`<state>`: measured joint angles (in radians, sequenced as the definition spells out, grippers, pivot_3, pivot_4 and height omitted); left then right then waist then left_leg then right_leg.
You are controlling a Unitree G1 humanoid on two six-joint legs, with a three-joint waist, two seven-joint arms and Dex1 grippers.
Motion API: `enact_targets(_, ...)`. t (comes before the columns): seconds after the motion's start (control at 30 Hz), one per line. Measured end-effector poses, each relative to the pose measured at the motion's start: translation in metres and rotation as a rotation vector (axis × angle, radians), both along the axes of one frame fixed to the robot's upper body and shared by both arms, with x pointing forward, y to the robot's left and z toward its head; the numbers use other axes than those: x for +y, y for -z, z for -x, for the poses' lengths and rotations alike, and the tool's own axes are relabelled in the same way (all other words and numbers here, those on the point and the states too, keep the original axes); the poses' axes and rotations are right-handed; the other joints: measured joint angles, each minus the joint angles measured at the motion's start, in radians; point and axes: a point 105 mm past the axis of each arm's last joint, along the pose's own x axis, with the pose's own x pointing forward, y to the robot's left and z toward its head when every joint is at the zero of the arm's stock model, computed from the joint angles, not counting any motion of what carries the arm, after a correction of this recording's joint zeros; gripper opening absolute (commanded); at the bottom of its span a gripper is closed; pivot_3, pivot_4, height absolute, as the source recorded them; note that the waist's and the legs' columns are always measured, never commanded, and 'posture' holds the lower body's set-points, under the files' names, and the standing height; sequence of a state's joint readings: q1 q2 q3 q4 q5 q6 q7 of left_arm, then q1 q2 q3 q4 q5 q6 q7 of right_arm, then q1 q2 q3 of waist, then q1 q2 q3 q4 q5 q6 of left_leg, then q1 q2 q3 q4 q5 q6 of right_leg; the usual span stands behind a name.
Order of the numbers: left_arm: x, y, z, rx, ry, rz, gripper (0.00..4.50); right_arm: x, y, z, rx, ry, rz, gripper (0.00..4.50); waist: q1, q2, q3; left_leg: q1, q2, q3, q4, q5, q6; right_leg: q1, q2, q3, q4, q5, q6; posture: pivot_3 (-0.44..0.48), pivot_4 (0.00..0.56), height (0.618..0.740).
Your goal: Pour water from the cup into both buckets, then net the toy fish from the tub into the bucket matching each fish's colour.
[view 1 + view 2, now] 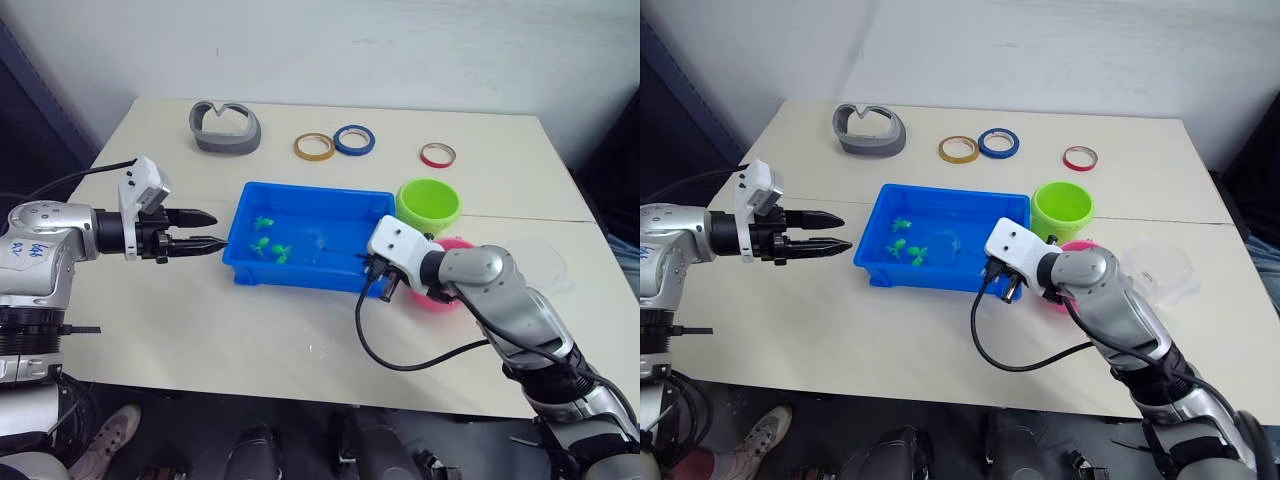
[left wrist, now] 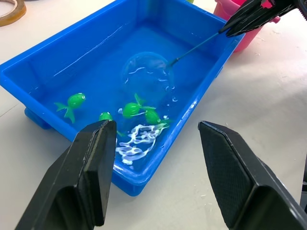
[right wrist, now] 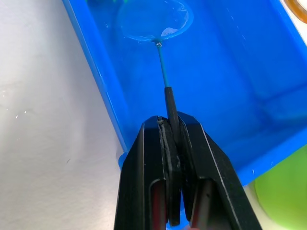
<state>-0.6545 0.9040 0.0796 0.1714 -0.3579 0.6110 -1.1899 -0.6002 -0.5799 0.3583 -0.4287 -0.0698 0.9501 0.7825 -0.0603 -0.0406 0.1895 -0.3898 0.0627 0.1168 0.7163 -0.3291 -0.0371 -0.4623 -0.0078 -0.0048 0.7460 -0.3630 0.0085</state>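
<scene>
The right gripper (image 3: 173, 125) is clamped on the net's (image 2: 147, 72) stick, the hoop dipped in the tub (image 1: 250, 262) beside four green fish (image 2: 133, 109). No pink fish show in the tub, so pouring and pink sorting seem done; the green ones remain for the green bucket (image 1: 428, 205). The left gripper (image 1: 205, 229) hovers wide open, just beside the tub.

The left arm reaches level across the desk (image 1: 250, 340), its black two-fingered left claw (image 1: 200, 230) spread apart and empty. The bent right arm's black right claw (image 3: 171, 125) is pinched together.

Looks like a lab test bench to me: plain white wall (image 1: 400, 40), bare table (image 1: 200, 330), tape rings (image 1: 335, 143) as props.
</scene>
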Motion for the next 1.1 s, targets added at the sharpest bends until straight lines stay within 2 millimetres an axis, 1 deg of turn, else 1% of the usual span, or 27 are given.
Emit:
enact_targets(0.13,0.0,0.0,0.0,-0.001,-0.005,0.001,3.02,0.006,0.003,0.001,-0.008,-0.016,0.006,0.0,0.0,0.0,0.0,0.0,0.0,0.0,0.0,0.0,0.0,0.0,0.0,0.0,-0.001,0.0,0.0,0.0,0.15,0.693)
enact_targets(0.3,0.0,0.0,0.0,0.003,-0.01,0.004,3.02,0.017,0.004,-0.006,-0.009,-0.017,-0.018,0.0,-0.001,0.0,0.0,0.0,0.0,0.0,0.0,0.0,0.0,0.0,0.0,0.0,-0.001,0.0,0.0,0.0,0.15,0.693)
enact_targets(0.43,0.008,-0.003,0.0,-0.007,-0.042,-0.007,3.02,0.029,0.004,-0.012,0.007,-0.016,-0.061,0.0,-0.003,0.0,0.0,0.0,0.0,0.0,-0.001,0.0,0.0,0.0,0.0,0.0,-0.001,0.0,0.0,0.0,0.15,0.693)
enact_targets(0.5,0.017,-0.003,0.0,-0.013,-0.077,-0.016,3.02,0.036,0.004,-0.013,0.016,-0.019,-0.088,0.0,-0.005,0.0,0.0,0.0,0.0,0.0,-0.001,0.0,0.0,-0.001,0.0,0.0,-0.001,0.0,0.0,0.0,0.15,0.693)
enact_targets(0.6,0.028,-0.004,-0.001,-0.016,-0.121,-0.016,3.02,0.041,0.004,-0.016,0.023,-0.014,-0.107,0.0,-0.004,0.0,0.0,-0.001,0.0,0.0,-0.001,0.0,0.0,-0.001,0.0,0.0,-0.001,0.0,0.0,0.0,0.15,0.693)
enact_targets(0.8,0.032,-0.005,0.0,-0.022,-0.131,-0.01,3.02,0.044,-0.005,-0.02,0.014,-0.004,-0.146,0.0,-0.001,0.0,0.0,-0.002,0.0,0.0,-0.001,-0.001,0.002,-0.001,-0.001,-0.001,-0.003,0.0,0.0,0.0,0.15,0.693)
enact_targets(1.0,0.032,-0.005,0.0,-0.024,-0.131,-0.012,3.02,0.036,-0.009,-0.022,0.05,0.039,-0.185,0.0,-0.001,0.0,0.0,-0.002,0.0,0.0,-0.001,-0.002,0.002,-0.001,-0.001,-0.002,-0.004,0.0,0.0,0.0,0.15,0.693)
enact_targets(1.1,0.032,-0.005,0.0,-0.024,-0.129,-0.009,3.02,0.032,-0.016,-0.018,0.075,0.054,-0.223,0.0,-0.001,0.0,0.0,-0.002,0.0,0.0,-0.001,-0.002,0.002,-0.001,-0.001,-0.002,-0.004,0.0,0.0,0.0,0.15,0.693)
